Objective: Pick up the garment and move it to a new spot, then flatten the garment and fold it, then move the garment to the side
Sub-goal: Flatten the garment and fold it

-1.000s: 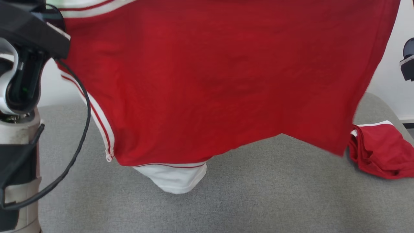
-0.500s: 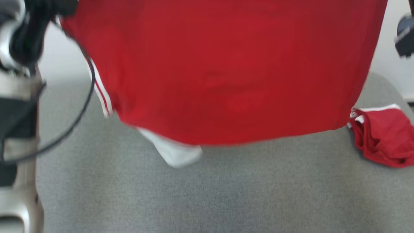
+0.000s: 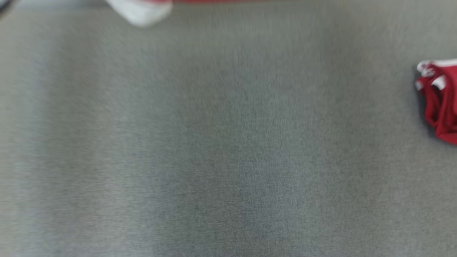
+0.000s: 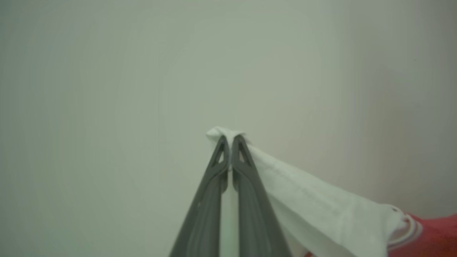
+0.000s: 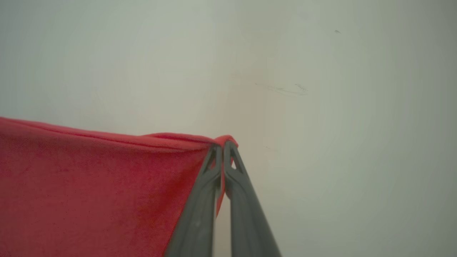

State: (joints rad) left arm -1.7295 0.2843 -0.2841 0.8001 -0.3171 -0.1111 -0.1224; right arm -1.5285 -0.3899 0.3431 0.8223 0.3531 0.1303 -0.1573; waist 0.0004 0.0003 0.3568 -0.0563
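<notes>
— Which step are you on?
— The carry, I'd judge. Your left gripper (image 4: pixel 230 137) pinches a white corner of the soft red-and-white knit garment (image 4: pixel 321 214), and your right gripper (image 5: pixel 222 144) pinches its red edge. The cloth hangs stretched between them.
— And next?
— Lower it flat onto the grey woven tabletop (image 3: pixel 228 142), well apart from the crumpled red cloth (image 3: pixel 441 100) at the right.

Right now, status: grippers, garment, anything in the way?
Left gripper shut on garment, white end. Right gripper shut on its red corner. Another red cloth bunched at grey surface right edge, off to the side.
</notes>
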